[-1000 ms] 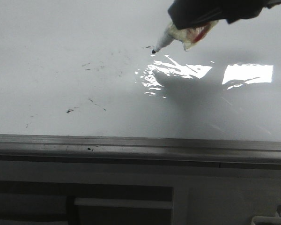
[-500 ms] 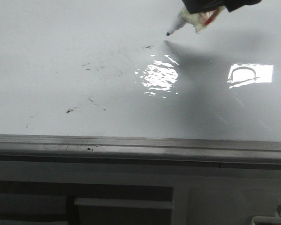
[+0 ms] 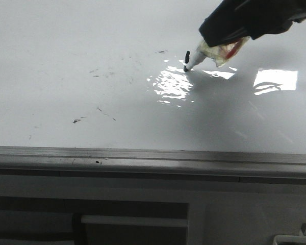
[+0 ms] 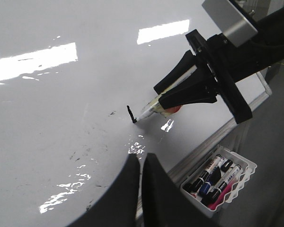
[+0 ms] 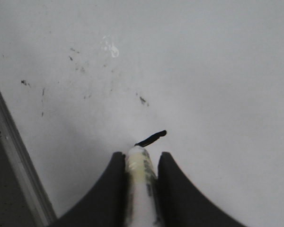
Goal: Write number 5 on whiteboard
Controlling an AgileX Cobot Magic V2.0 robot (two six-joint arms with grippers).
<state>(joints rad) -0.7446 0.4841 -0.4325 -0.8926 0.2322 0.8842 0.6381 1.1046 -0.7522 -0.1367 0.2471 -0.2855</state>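
Observation:
The whiteboard [image 3: 66, 41] is glossy white with faint smudges and a bright reflection. My right gripper [image 3: 219, 37] is shut on a white marker [image 3: 198, 57], and the marker's tip touches the board. Of the number 5, one short black stroke [image 3: 187, 55] shows, ending at the tip. The stroke [image 5: 151, 138] lies just ahead of the marker [image 5: 141, 189] between the right fingers [image 5: 141, 158]. In the left wrist view the stroke [image 4: 130, 113] and the right gripper [image 4: 163, 97] also show. My left gripper [image 4: 141, 158] is shut and empty, above the board nearer the rail.
A grey metal rail [image 3: 153, 158] runs along the board's near edge. A white tray [image 4: 241, 182] with several markers hangs below the rail on the right. Small black smudges [image 3: 77, 120] dot the board left of the stroke.
The marker tip was lifted off the board half a second ago. It has come down to the right of its first spot, and a short black stroke has appeared at the tip.

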